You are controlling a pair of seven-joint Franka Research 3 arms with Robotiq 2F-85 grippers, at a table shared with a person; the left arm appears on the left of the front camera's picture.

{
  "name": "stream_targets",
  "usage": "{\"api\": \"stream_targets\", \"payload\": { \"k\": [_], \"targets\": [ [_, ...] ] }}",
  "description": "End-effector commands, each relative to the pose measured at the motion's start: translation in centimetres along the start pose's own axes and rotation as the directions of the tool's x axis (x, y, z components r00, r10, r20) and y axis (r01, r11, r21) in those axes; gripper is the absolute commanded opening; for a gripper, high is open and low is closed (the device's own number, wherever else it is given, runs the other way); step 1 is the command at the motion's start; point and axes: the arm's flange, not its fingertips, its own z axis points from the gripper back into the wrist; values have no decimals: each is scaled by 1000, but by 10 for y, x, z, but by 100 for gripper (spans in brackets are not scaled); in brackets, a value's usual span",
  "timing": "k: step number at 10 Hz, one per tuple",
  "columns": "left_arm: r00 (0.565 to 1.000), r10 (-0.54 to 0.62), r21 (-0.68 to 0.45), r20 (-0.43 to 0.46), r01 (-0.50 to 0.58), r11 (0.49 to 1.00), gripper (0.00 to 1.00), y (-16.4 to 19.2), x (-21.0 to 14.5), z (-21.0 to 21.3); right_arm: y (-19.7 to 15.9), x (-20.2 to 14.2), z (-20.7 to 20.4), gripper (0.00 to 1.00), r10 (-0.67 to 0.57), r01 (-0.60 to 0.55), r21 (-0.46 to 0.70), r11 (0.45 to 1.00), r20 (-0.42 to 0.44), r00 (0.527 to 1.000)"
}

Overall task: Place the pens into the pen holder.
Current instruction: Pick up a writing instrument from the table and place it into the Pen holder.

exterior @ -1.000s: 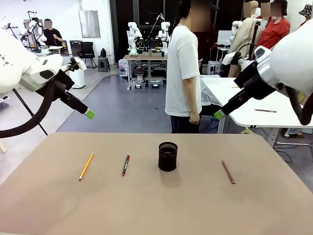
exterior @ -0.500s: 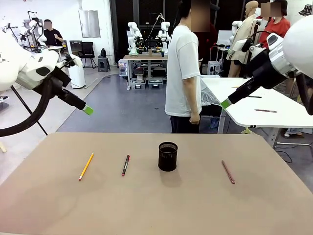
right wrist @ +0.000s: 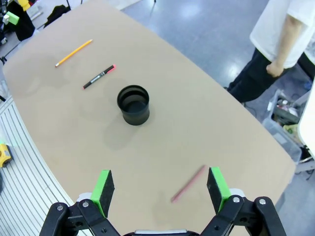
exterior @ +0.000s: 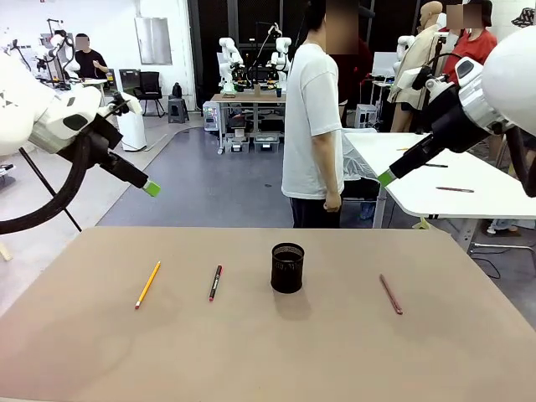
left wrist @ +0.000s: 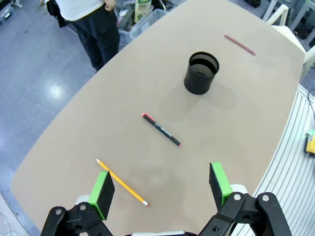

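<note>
A tan table [exterior: 251,360] with rounded corners is shown. Just beyond the middle of its far edge, a person in a white T-shirt [exterior: 311,126] and dark trousers is seen side-on. A white table [exterior: 469,188] is set past the far right corner. Farther back on the grey floor [exterior: 209,193], 1 black chair [exterior: 151,84] is placed, with a person in black [exterior: 88,61] seen at the left and a person in red [exterior: 469,52] at the right.

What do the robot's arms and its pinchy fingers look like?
The left arm and right arm are chunky, rounded and white, each with a thick black cable looping off it. The left gripper and right gripper are black, with two slim fingers tipped with bright green pads.
</note>
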Motion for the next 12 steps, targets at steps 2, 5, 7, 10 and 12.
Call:
{"api": "stream_targets", "payload": {
  "k": [2, 5, 7, 10, 12],
  "targets": [
    [1000, -1, -7, 1, 1, 1000, 100, 1, -1, 1, -1, 0, 1, 100, -1, 1, 4, 1000, 5, 1000],
    [1000, -1, -7, 1, 1, 1000, 100, 1, -1, 1, -1, 0, 1, 100, -1, 1, 4, 1000, 5, 1000],
    [1000, 0, 0, 0, 0, 1000, 100, 0, 0, 0, -1, 0, 1, 100, -1, 1, 4, 1000, 5, 1000],
    [932, 247, 131, -264, -220, 967, 100, 3, -5, -56, -1, 0, 1, 100, -1, 1, 4, 1000, 5, 1000],
    [847, 421, 358, -324, -302, 884, 100, 17, -14, -99, -1, 0, 1, 100, -1, 1, 4, 1000, 5, 1000]
  ]
}}
